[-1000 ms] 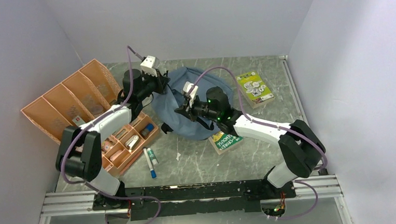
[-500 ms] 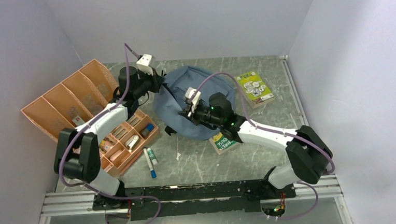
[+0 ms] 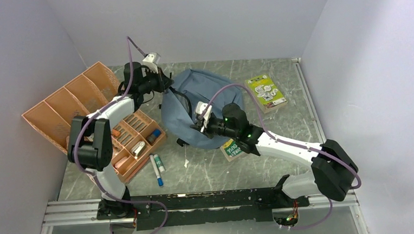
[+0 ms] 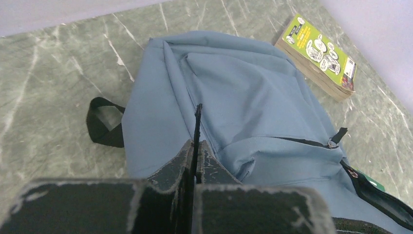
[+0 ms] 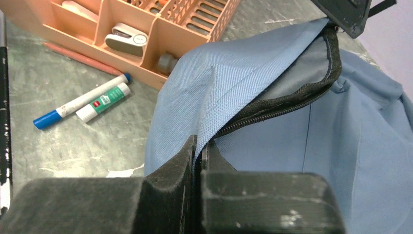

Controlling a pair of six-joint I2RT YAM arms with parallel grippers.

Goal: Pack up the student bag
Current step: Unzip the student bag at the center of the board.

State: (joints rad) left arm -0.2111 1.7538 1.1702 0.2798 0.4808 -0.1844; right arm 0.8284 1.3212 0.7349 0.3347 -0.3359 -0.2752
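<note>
The grey-blue student bag (image 3: 214, 95) lies at the middle back of the table. Its zipper opening (image 3: 181, 105) is stretched between my two grippers. My left gripper (image 3: 164, 82) is at the bag's back left edge, shut on a thin black zipper strip (image 4: 197, 122) of the bag (image 4: 243, 83). My right gripper (image 3: 198, 125) is at the bag's near edge. In the right wrist view it (image 5: 199, 145) is shut on the bag's fabric lip (image 5: 219, 83) beside the black zipper (image 5: 287, 105).
An orange compartment tray (image 3: 153, 141) and a taller orange rack (image 3: 65, 104) stand on the left. A marker and a glue stick (image 3: 157, 169) lie near the tray. A yellow-green book (image 3: 266, 91) lies at the back right. A green book (image 3: 233, 148) lies partly under the bag.
My right gripper has pulled the bag's near edge toward the front. My left gripper has shifted a little left and back. The zipper opening has spread wider.
</note>
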